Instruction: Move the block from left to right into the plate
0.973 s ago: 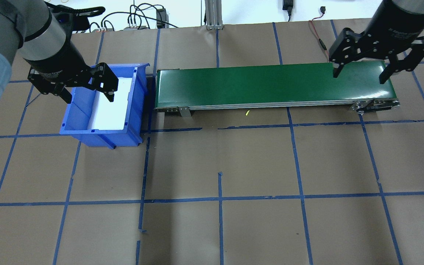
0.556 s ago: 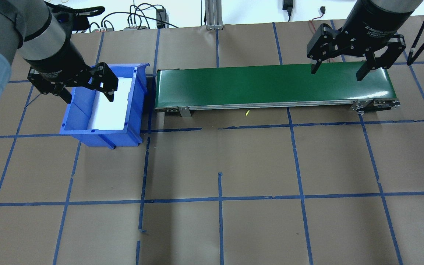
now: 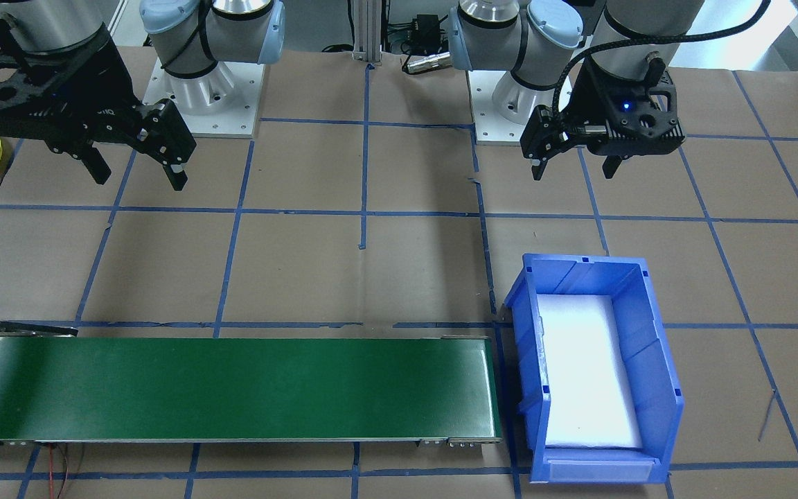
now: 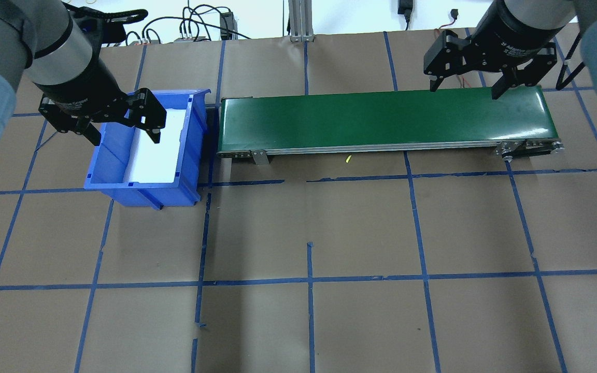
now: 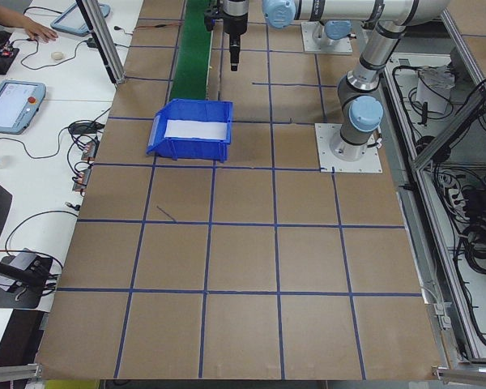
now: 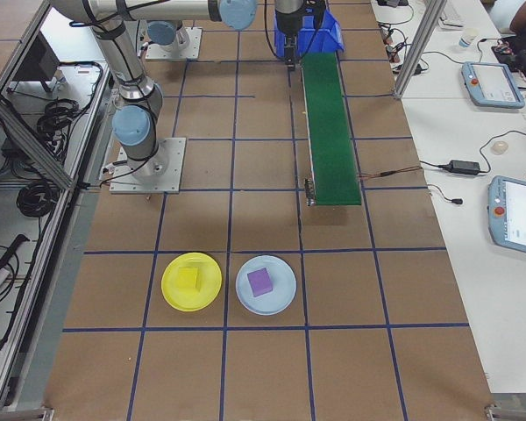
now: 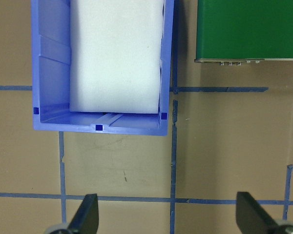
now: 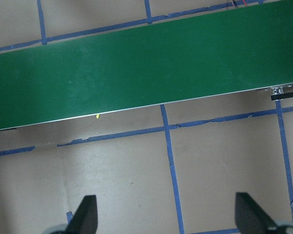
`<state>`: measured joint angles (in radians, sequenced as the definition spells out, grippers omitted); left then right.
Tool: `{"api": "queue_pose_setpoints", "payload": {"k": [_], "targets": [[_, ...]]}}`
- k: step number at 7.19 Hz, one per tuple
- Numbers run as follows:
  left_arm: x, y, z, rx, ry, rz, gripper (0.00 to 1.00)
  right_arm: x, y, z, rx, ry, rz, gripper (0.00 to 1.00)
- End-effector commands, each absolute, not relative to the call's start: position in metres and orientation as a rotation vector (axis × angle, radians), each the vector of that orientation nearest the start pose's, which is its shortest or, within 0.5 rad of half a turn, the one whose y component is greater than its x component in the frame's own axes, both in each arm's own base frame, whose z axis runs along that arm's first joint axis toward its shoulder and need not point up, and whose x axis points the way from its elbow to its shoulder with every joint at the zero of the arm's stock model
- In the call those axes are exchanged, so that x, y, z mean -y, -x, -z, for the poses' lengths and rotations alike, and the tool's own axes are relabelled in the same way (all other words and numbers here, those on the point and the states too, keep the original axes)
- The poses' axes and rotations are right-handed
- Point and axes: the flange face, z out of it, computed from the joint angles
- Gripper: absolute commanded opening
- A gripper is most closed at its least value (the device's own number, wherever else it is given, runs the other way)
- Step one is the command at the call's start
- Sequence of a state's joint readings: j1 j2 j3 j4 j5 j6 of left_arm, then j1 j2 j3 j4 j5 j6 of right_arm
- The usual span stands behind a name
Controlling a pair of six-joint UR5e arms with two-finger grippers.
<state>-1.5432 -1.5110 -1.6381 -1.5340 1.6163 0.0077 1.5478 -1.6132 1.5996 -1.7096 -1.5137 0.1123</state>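
Grippers: our left gripper and right gripper both wide, empty. Risk: yellow block already on plate; needless regrasp could dislodge it.

The table was brown, gridded with blue tape — the conveyor belt dark green, the bin blue with a white liner, the plate yellow beside a pale-blue plate.

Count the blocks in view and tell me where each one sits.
2. A yellow block lies on the yellow plate, and a purple block lies on the light blue plate beside it. The blue bin and conveyor belt show none.
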Motion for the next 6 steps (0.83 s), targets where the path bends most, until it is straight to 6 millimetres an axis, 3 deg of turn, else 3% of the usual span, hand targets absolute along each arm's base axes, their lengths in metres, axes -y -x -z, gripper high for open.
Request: {"api": "queue_pose_setpoints", "payload": {"k": [1, 3, 6], "targets": [[0.4727, 0.1157, -0.4872, -3.095, 0.032, 0.044, 1.0, 0.4849, -0.157, -0.5054, -3.132, -0.071, 0.217, 1.0], [0.4729, 0.1157, -0.4879, -3.095, 0.032, 0.046, 1.0, 0.4843, -0.1578, -0.5119, -3.144, -0.051, 0.103, 1.0], [0.4727, 0.1159, -0.4872, -3.096, 0.032, 0.044, 1.0, 0.4865, -0.1521, -0.5133, -3.135, -0.072, 0.103, 1.0]]}}
